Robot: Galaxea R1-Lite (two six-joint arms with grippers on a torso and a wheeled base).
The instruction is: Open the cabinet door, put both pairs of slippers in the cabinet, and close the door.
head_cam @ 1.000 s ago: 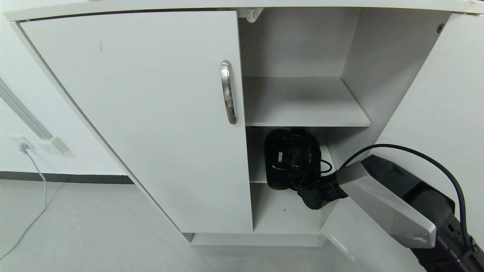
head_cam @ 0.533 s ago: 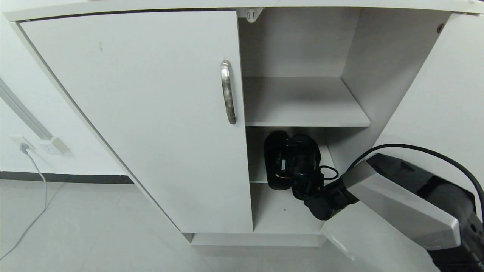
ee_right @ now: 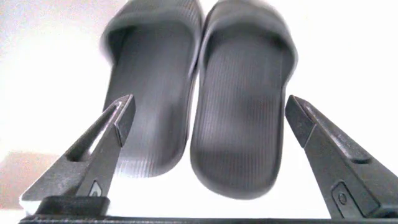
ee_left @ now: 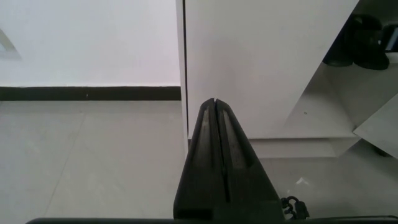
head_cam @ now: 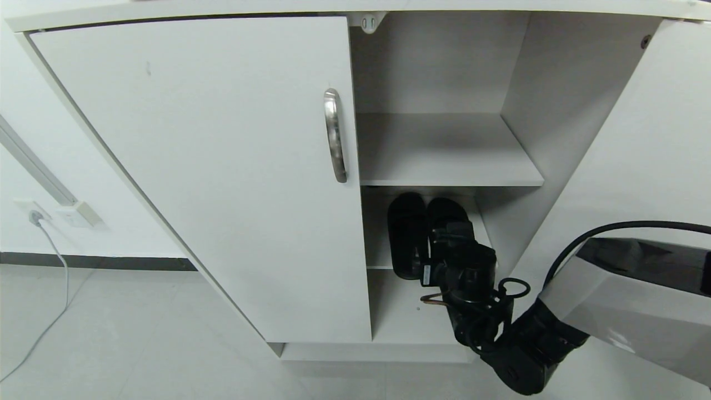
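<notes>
A pair of black slippers [head_cam: 407,236] [ee_right: 199,118] lies side by side on the low shelf [head_cam: 380,258] inside the white cabinet. The cabinet's right door [head_cam: 639,166] stands open. Its left door [head_cam: 222,166], with a metal handle [head_cam: 335,136], is closed. My right gripper [head_cam: 447,230] [ee_right: 209,104] is open just in front of the slippers' near ends, with nothing between its fingers, and it hides part of the right slipper in the head view. My left gripper [ee_left: 214,106] is shut and empty above the floor, in front of the closed door.
The upper shelf [head_cam: 444,150] and the cabinet floor [head_cam: 408,319] are bare. The open right door stands close beside my right arm. A wall socket with a cable [head_cam: 36,216] sits low on the left wall, above the tiled floor [head_cam: 139,333].
My right arm has drawn back out of the cabinet, toward the front and downward. The slippers stay on the low shelf, now free of the gripper.
</notes>
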